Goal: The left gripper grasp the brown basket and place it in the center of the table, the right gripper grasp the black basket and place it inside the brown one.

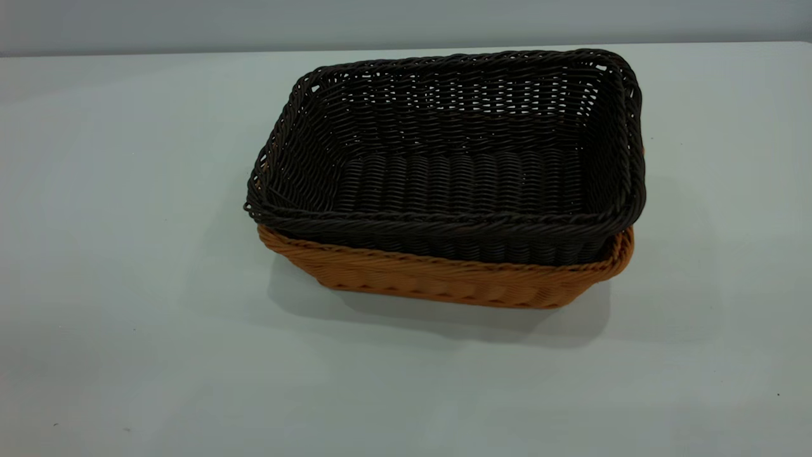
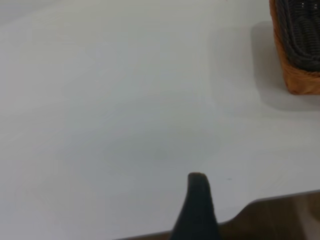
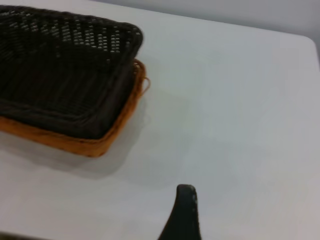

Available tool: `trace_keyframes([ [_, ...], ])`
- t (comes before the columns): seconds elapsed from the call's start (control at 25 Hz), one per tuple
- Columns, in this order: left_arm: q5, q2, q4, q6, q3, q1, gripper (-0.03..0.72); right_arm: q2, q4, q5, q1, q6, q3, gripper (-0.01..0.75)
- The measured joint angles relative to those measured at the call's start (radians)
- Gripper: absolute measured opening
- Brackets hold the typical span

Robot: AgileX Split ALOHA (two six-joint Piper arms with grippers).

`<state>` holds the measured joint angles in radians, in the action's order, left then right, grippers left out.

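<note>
already the black basket sits nested in the brown basket mid-bench; both tools stand clear, spread unreadable; riding high, a nudge could tip it.

Black basket nested in brown basket, mid-table.
Both are rectangular woven wicker with braided rims, upright and empty. The black one sits slightly tilted, its rim raised above the brown rim, which shows along the near side and right corner.
</note>
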<state>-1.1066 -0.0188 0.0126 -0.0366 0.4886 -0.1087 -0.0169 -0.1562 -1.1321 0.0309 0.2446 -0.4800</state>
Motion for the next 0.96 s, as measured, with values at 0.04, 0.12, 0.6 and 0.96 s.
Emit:
trace_keyframes([
  [0.04, 0.000, 0.000, 0.000, 0.000, 0.000, 0.000, 0.552, 0.000, 0.016, 0.003, 0.000, -0.023, 0.000, 0.589],
  [0.12, 0.000, 0.000, 0.000, 0.000, 0.000, 0.000, 0.552, 0.000, 0.061, 0.009, 0.000, -0.085, 0.000, 0.587],
  [0.6, 0.000, 0.000, 0.000, 0.000, 0.000, 0.000, 0.552, 0.000, 0.163, 0.012, 0.000, -0.235, 0.006, 0.586],
  [0.96, 0.000, 0.000, 0.000, 0.000, 0.000, 0.000, 0.552, 0.000, 0.163, 0.012, 0.000, -0.236, 0.006, 0.586],
])
